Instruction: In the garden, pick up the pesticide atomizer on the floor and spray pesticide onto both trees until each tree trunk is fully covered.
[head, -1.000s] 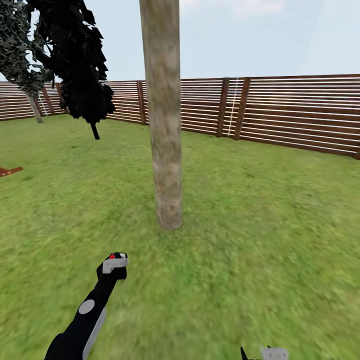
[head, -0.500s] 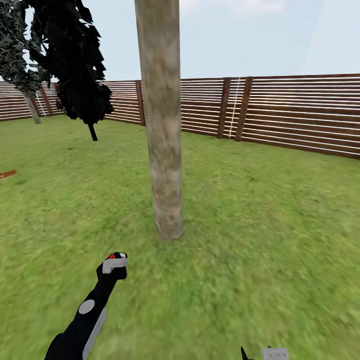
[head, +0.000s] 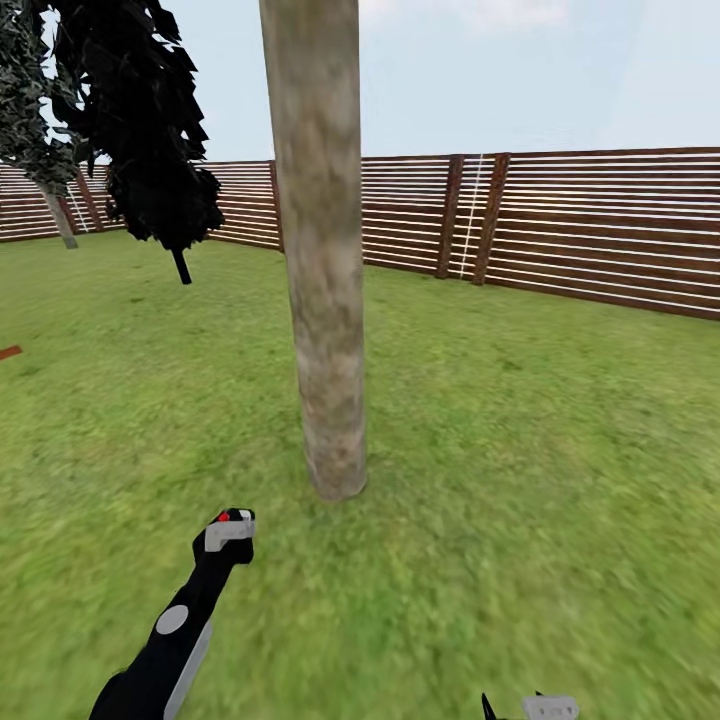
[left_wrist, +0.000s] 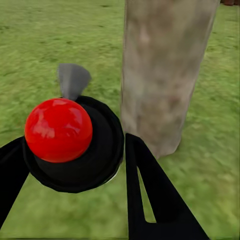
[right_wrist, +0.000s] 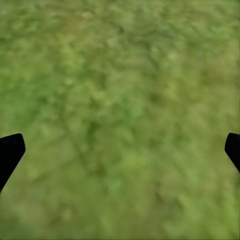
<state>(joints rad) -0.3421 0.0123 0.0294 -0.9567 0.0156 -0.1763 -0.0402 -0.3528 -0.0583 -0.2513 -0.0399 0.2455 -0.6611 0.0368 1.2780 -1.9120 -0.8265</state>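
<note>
Left arm: your left arm reaches forward and up from the lower left of the head view, its dark forearm rising to the left gripper (head: 229, 527), which sits low over the grass, short of the trunk's foot.
Left gripper grip: its two dark fingers (left_wrist: 150, 200) are closed in on the pesticide atomizer (left_wrist: 75, 142), one on each side of the round black body, with the red ball on top facing the wrist camera.
Atomizer position: you see it in the head view as a red dot at the gripper's tip (head: 224, 516), pointed toward the tree trunk (head: 318, 250), near it but not touching.
Right arm: the right gripper (head: 530, 708) peeks in at the bottom edge of the head view, hanging low over the lawn.
Right gripper grip: its fingertips (right_wrist: 10, 152) stand wide apart at the two edges of the wrist view, with nothing but grass between them.
Trunk surface: mottled grey-brown and tan; whether any specks lie on it, you cannot tell.
Room ahead: open grass (head: 520, 450) lies all around the trunk's foot, on both sides.
Edges: the slatted fence (head: 600, 225) closes the garden well behind the trunk; a dark-leaved tree (head: 150, 130) stands far off to your left, well apart from the arm.
</note>
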